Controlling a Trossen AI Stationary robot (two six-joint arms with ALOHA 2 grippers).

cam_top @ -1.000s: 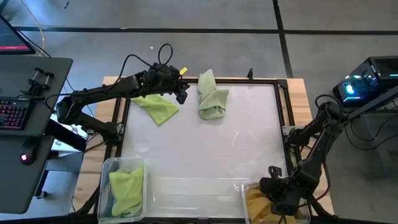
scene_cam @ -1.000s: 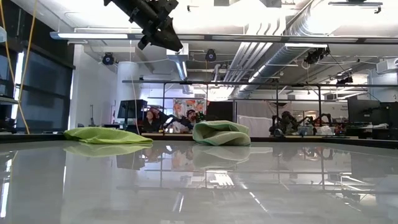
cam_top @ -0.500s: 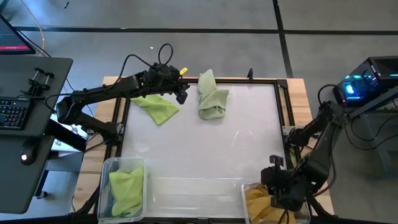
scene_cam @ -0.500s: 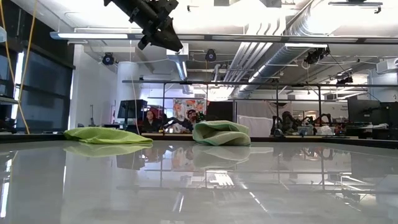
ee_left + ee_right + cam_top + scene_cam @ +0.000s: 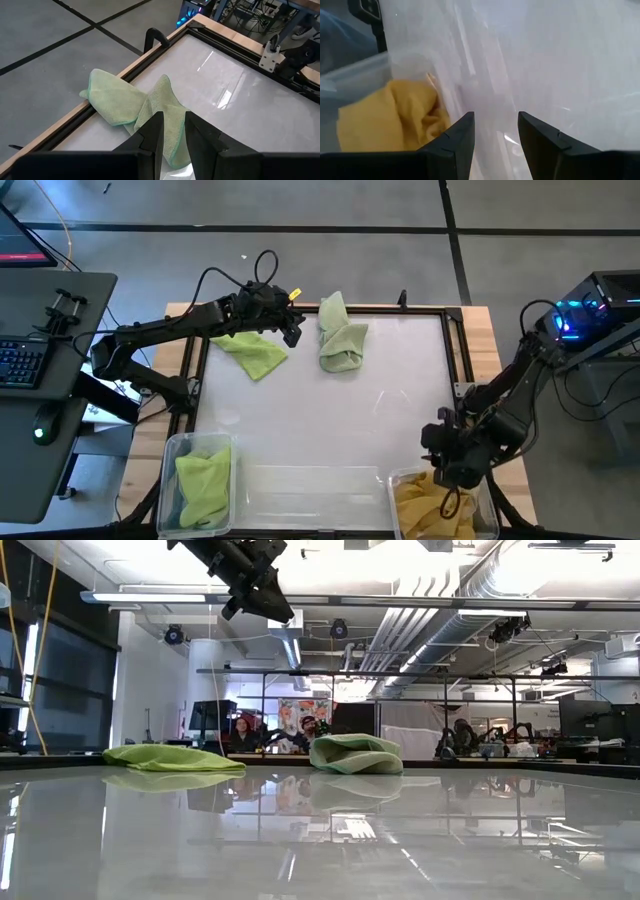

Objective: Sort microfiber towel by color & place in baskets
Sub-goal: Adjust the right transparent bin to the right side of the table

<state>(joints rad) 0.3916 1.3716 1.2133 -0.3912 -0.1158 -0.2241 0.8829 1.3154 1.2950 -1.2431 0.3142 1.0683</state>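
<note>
A large open workshop with exposed ducts and ceiling lights stretches behind the white, glossy tabletop, which sits inside a black frame.

Two clear plastic baskets stand at the near edge. The left basket holds a green towel bunched inside it. The right basket holds a yellow towel. Judging by this, at least two towels are already sorted, each colour in its own tub.

Two more green towels lie on the tabletop at the far edge, close together but apart. One is spread flat, just under the left arm. The other is folded in a heap near the middle of the far edge. These look like what is left to do, and both would belong in the left basket by colour.

The right tool hangs just above the right basket, over the yellow towel. Its fingers stand apart with nothing between them in the wrist view, so the towel appears released.

The left tool hovers between the two green towels, above the tabletop. Its fingers stand narrowly parted and grip nothing.
</note>
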